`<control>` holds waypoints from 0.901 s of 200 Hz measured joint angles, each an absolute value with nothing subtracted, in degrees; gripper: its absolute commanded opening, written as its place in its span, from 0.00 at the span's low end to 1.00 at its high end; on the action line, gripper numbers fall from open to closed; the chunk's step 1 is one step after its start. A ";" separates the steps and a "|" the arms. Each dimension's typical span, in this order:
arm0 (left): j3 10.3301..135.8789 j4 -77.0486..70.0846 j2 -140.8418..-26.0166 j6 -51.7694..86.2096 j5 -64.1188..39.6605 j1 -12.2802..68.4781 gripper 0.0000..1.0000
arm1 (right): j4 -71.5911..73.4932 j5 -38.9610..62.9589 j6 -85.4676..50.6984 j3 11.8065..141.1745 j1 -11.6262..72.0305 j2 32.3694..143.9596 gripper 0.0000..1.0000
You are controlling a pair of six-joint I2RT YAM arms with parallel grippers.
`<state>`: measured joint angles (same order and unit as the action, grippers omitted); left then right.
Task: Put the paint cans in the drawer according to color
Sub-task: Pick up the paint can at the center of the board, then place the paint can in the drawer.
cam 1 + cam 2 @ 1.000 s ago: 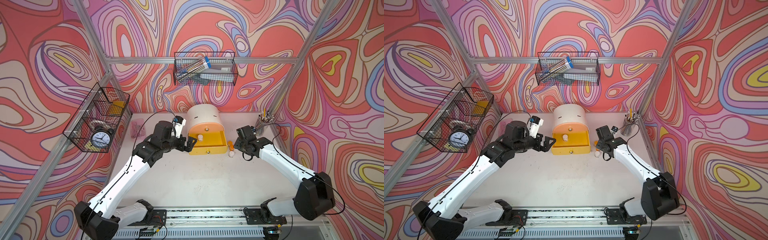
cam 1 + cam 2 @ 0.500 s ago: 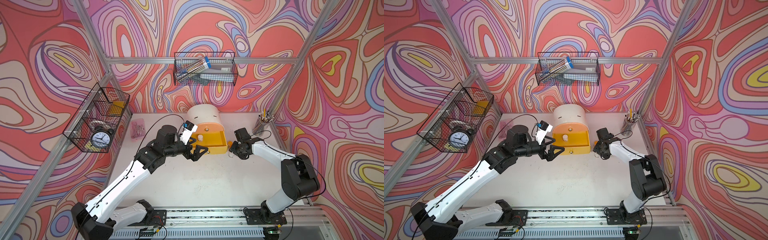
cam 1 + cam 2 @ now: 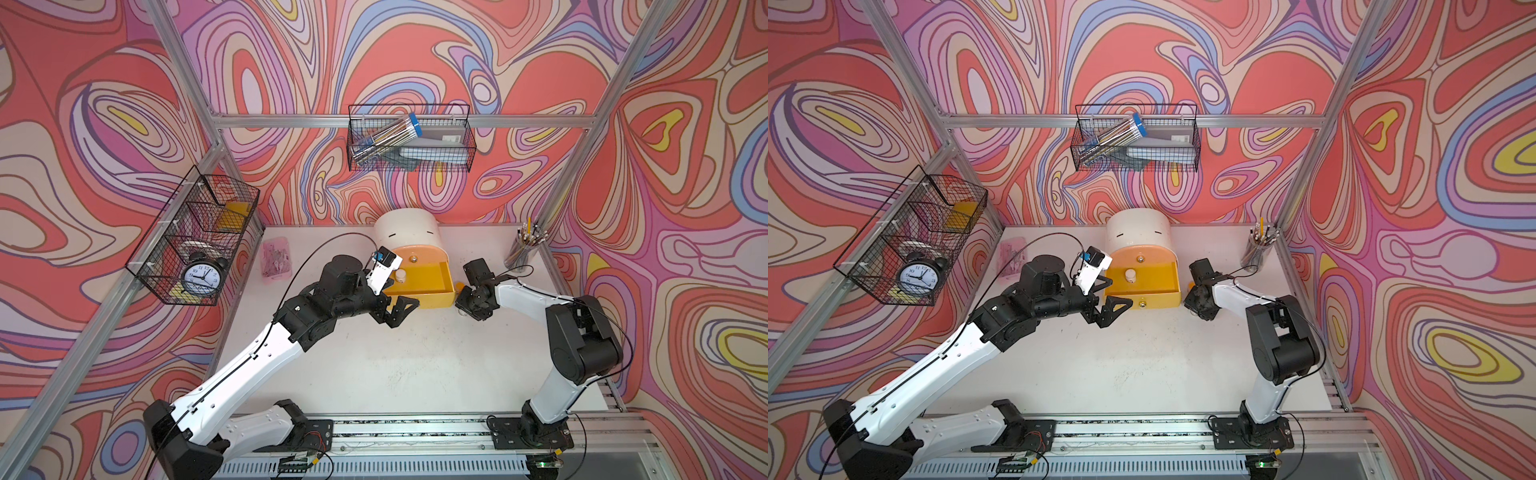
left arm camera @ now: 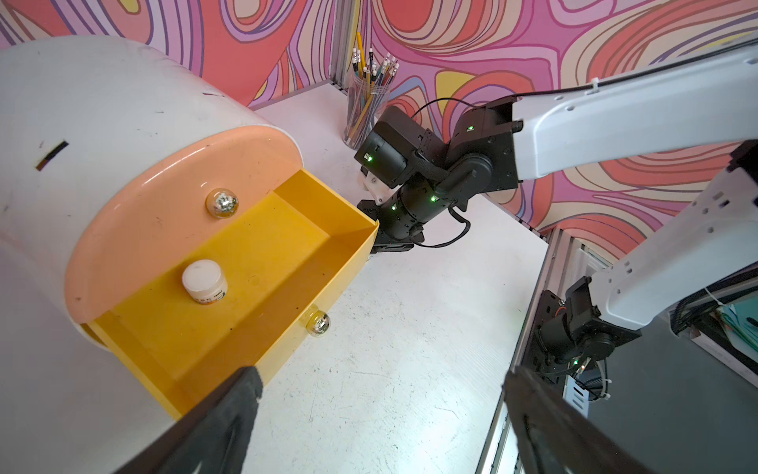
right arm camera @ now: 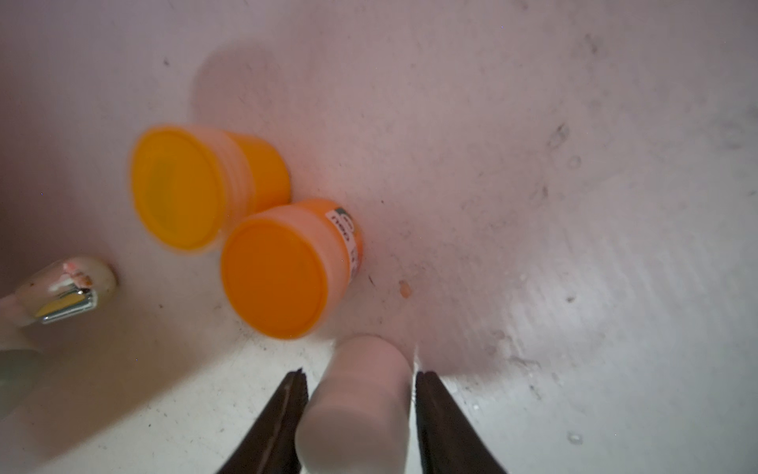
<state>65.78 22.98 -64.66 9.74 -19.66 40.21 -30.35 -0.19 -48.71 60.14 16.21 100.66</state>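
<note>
Yellow drawer [image 3: 432,300]: you have it standing open, drawn out of the chest toward the arms, as both top views show [image 3: 1163,299].
Chest [image 3: 405,232]: cream and arched, it sits at the back of the counter [image 3: 395,365]. Its peach front [image 4: 164,230] is closed above the open drawer.
White can [image 4: 204,281]: upright on the yellow drawer's floor, close under the peach front, toward your left arm's side.
Left hand [image 3: 405,314]: its fingers are wide apart and hold nothing. It hangs in front of the drawer's left front corner. In the left wrist view one finger [image 4: 242,394] overlaps that corner.
Right hand [image 5: 357,373]: low over the counter, just beside the drawer's right wall. Its fingers stand close on either side of a second can. You cannot tell whether they press it.
Second white can [image 5: 361,410]: between the right hand's fingers, blurred in the right wrist view.
Orange cans [image 5: 279,271]: two, upright on the counter just beside each other, near the right hand's fingertips. The nearer one bears a label.
Knob [image 5: 65,291]: shiny, near the orange cans.
Pencil cup [image 3: 524,249]: at the counter's back right corner, apart from the chest.
</note>
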 measured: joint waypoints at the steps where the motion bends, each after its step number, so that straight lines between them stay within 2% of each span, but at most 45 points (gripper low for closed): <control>1: 65.78 23.00 -64.66 9.72 -19.57 40.21 0.99 | -30.35 -0.19 -48.66 60.18 16.21 100.71 0.36; 21: 65.78 23.59 -64.69 9.54 -18.59 40.21 0.99 | -30.28 -0.73 -48.93 61.28 16.21 101.49 0.35; 33: 65.78 23.90 -64.69 9.41 -17.45 40.21 0.99 | -30.48 -1.50 -49.01 61.49 16.21 101.60 0.30; 52: 65.78 24.38 -64.69 9.41 -14.92 40.21 0.99 | -31.92 -4.03 -49.01 61.49 16.21 100.90 0.29; 58: 65.78 24.47 -64.69 9.41 -13.82 40.21 0.99 | -32.67 -4.99 -48.99 61.49 16.21 100.22 0.26; 117: 65.78 25.39 -64.40 11.14 -0.49 38.04 0.99 | -40.75 -13.85 -47.64 65.17 17.34 82.50 0.25; 145: 65.08 25.23 -62.72 13.98 1.63 34.00 0.99 | -43.38 -18.26 -46.46 72.93 24.12 78.50 0.25; 180: 64.40 25.02 -61.65 16.34 2.50 31.99 0.99 | -43.35 -19.92 -46.41 81.78 35.88 81.30 0.26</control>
<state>64.40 25.02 -61.65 16.34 2.50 31.99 -43.35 -19.92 -46.41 81.78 35.88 81.30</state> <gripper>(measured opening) 0.988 0.353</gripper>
